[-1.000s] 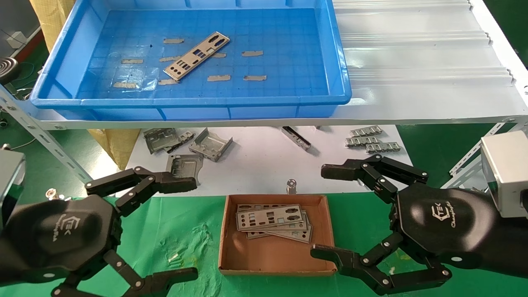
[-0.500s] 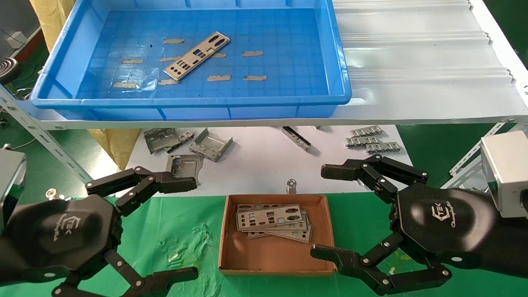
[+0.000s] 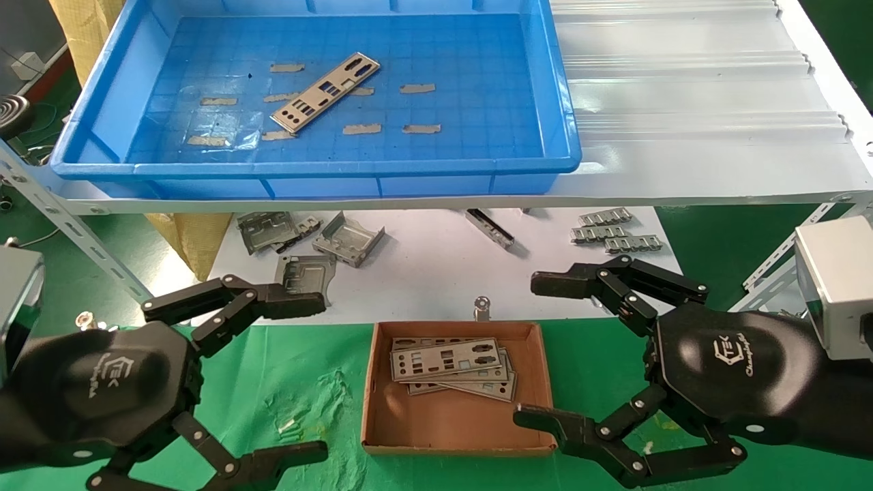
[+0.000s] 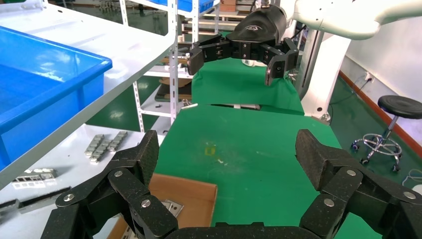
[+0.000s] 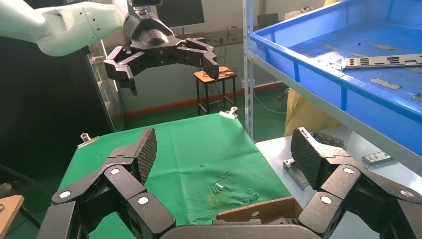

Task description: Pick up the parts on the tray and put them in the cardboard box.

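Note:
One part (image 3: 325, 92), a thin silver plate with cutouts, lies diagonally in the blue tray (image 3: 436, 167) on the upper shelf; the right wrist view also shows this part (image 5: 383, 61). Below, the cardboard box (image 3: 457, 426) on the green cloth holds a small stack of parts (image 3: 447, 359). My left gripper (image 3: 317, 377) hovers open to the left of the box, with nothing between its fingers. Just right of the box, my right gripper (image 3: 530, 349) is also open and empty. Each wrist view shows its own wide-spread gripper, left (image 4: 226, 154) and right (image 5: 221, 149).
Bent metal brackets (image 3: 348, 239) and linked grey strips (image 3: 614, 232) lie on the white lower surface under the shelf. A white corrugated sheet (image 3: 682, 88) covers the shelf right of the tray. A slotted steel strut (image 3: 68, 225) slants at the left.

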Controlling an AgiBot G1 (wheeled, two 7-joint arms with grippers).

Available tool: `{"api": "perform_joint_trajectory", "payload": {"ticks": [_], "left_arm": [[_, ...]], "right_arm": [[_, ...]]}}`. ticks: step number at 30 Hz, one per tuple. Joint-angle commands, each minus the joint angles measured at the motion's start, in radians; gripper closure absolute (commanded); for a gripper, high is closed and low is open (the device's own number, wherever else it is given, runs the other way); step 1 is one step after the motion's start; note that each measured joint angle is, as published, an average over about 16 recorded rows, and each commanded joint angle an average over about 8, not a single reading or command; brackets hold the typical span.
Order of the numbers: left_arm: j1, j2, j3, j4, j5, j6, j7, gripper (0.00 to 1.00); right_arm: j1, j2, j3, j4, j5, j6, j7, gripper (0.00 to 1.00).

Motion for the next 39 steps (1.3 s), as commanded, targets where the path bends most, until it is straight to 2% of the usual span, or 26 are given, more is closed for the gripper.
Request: {"api": "perform_joint_trajectory", "payload": {"ticks": [1,39], "left_arm": [[0.0,0.0,0.0,0.0,0.0,0.0,0.0,0.0],[0.0,0.0,0.0,0.0,0.0,0.0,0.0,0.0]], "right_arm": [[0.0,0.0,0.0,0.0,0.0,0.0,0.0,0.0],[0.0,0.0,0.0,0.0,0.0,0.0,0.0,0.0]]}}
